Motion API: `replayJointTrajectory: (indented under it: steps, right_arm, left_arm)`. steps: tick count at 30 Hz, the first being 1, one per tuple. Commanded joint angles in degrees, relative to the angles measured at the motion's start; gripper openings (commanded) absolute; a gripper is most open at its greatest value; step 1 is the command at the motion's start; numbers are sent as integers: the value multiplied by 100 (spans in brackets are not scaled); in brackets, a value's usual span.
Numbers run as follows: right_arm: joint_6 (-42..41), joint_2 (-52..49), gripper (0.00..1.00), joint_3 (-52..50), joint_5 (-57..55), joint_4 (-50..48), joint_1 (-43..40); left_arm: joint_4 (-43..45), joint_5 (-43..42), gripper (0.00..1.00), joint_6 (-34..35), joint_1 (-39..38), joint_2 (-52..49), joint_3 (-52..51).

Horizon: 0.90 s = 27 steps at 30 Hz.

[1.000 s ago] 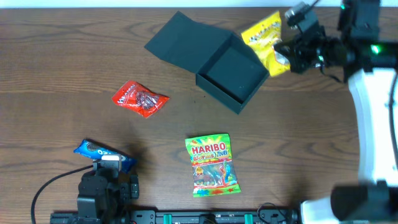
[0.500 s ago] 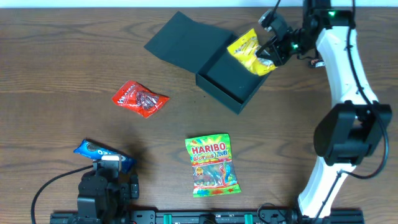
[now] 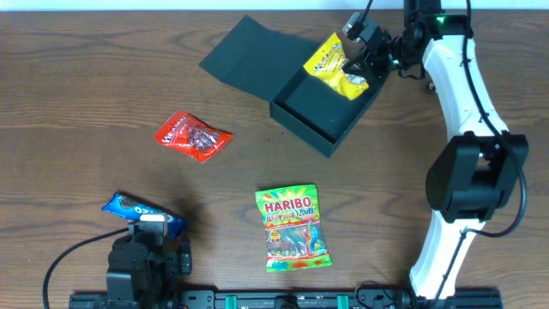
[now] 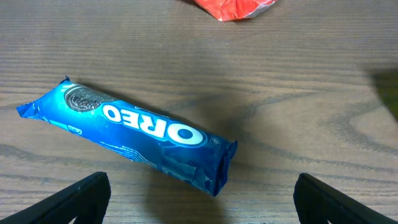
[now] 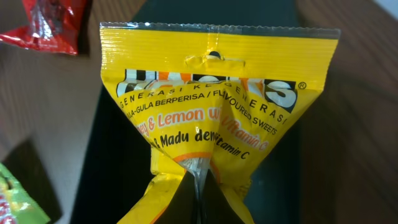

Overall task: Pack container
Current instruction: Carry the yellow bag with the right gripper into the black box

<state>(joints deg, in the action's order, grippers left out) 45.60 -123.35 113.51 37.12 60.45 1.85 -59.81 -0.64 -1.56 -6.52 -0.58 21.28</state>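
Right tool (image 5: 199,205) pinching yellow packet (image 5: 211,118) by one end, hanging it over open container (image 3: 322,107) for drop-in. Left tool (image 4: 202,202) standing wide, hovering above Oreo pack (image 4: 137,134), probably waiting.

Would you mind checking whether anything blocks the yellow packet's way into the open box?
Nothing visible does. The right claw holds the yellow packet over an edge of the open container. Its lid lies folded back, clear of the opening, and the inside shows bare.

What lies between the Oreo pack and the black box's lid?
Only a red snack packet, on an otherwise bare table, as the overhead view shows.
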Motion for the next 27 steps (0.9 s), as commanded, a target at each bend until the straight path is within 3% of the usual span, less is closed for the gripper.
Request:
replayJointTrajectory:
  steps: [1, 27]
  right_arm:
    - [181, -186, 1, 142, 214, -76, 26]
    - [-138, -1067, 1, 142, 168, -514, -81]
  left_arm:
    - [-140, 61, 95, -83, 9, 35, -155]
    - [-140, 61, 95, -83, 9, 35, -155]
